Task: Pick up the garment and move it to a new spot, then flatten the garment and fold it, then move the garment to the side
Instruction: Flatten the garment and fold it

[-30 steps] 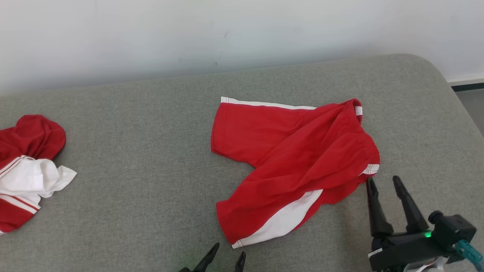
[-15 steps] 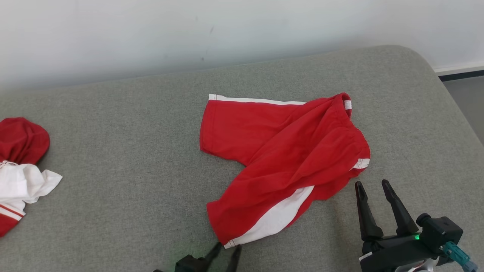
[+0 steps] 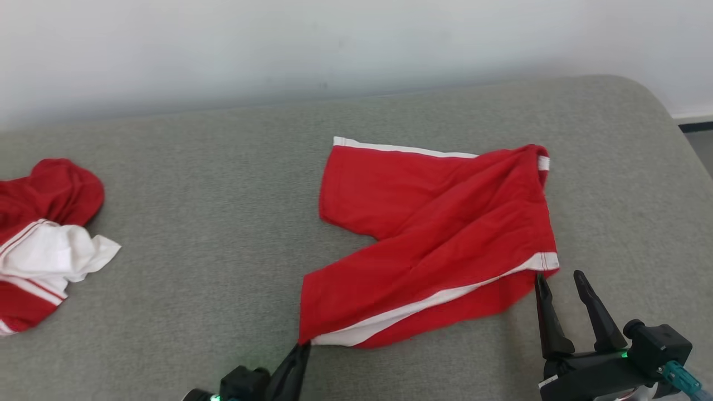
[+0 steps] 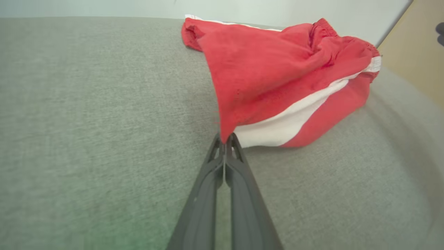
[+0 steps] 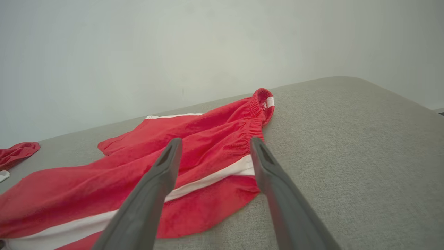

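two left fingers [image 4: 210, 173] tight on red shorts [image 3: 445, 223]; right fingers [image 5: 159, 180] apart

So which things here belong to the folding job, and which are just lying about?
Job: red shorts with white side stripes; left hand, shut on their hem corner; right hand, open by the waistband.
Lying about: crumpled red-and-white garment at far left.

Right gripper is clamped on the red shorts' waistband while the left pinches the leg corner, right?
No: the right gripper is open, clamping nothing, per the right wrist view. The left gripper does pinch the red shorts at the leg corner.
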